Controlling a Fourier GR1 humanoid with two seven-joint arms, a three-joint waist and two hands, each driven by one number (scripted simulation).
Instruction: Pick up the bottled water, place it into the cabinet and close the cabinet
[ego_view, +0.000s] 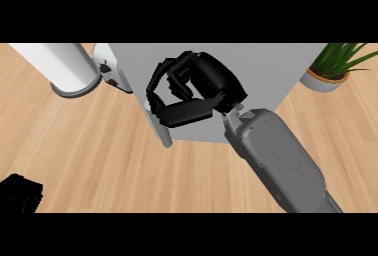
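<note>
The grey cabinet (273, 65) stands at the top middle of the head view. Its door (148, 107) shows as a pale strip along the left side, with a grey bar handle near its near end. My right hand (193, 92) hovers over the cabinet's left part next to that door. Its fingers are curled toward the thumb, and only grey cabinet shows in the gap. No bottled water shows anywhere; whether it is inside the cabinet is hidden. My left hand (19, 194) is a dark shape at the lower left corner.
A white cylinder on a grey base (65, 70) stands left of the cabinet, close to the door. A potted plant (334, 70) sits at the cabinet's right. The wooden floor (96, 160) spreads in front.
</note>
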